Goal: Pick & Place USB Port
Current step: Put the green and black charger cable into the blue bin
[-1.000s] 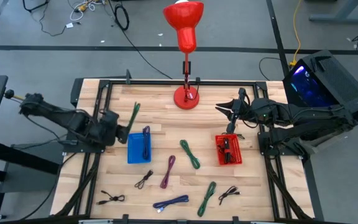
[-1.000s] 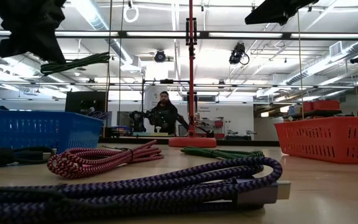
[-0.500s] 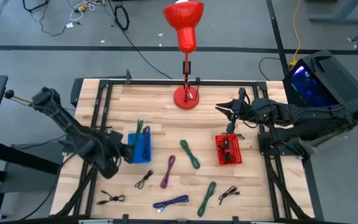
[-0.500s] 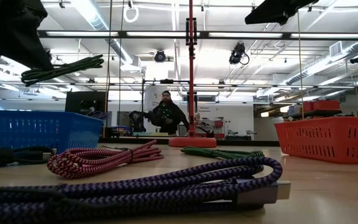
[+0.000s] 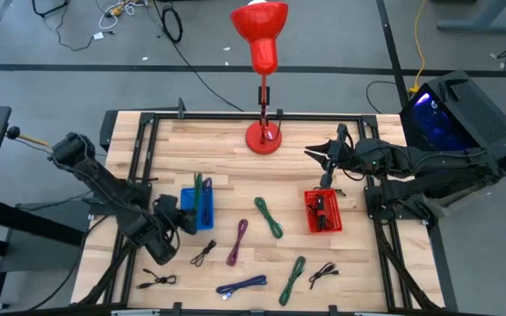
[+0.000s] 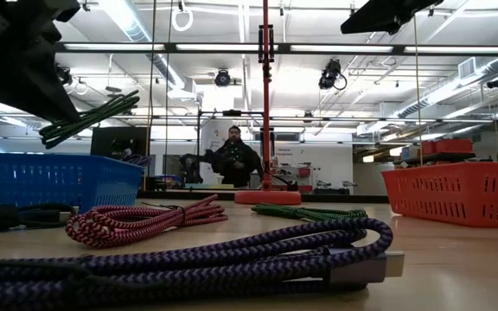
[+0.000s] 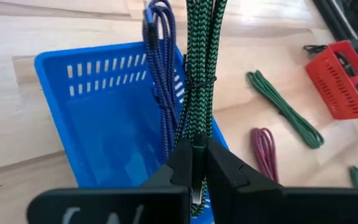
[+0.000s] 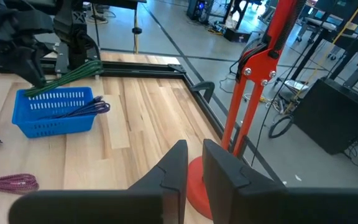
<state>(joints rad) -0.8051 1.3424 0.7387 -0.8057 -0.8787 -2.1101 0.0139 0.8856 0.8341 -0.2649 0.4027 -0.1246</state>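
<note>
My left gripper (image 5: 183, 213) is shut on a bundled green braided cable (image 7: 199, 62) and hangs over the blue basket (image 7: 92, 118) at the table's left. A coiled blue cable (image 7: 163, 74) lies in that basket, its loop end over the far rim. In the low view the green cable (image 6: 93, 117) slopes up away from the dark gripper, above the basket (image 6: 54, 177). My right gripper (image 8: 194, 149) waits high at the far right, over the red basket (image 5: 323, 211). Its fingers are almost together with nothing between them. My left gripper pinches the green bundle near one end (image 7: 196, 140) between its two fingers. The fingers slant down from the table's near left, and the bundle lies across the fingertips at an angle to them. It is lifted clear and sticks out over the basket, sloping upward.
A red stand (image 5: 262, 132) rises at the far edge. Loose cables lie on the near half: magenta (image 5: 237, 241), green (image 5: 269, 217), green (image 5: 292, 279), blue-purple (image 5: 242, 285) and small black ones (image 5: 203, 253). The red basket holds black cables. A person shows far behind the table (image 6: 234, 160).
My left gripper has swung toward the table's near edge and right, gone down and rolled. It has carried the green bundle from beyond the blue basket's far left corner to above the basket. The bundle, level before, now slopes and hangs lower.
</note>
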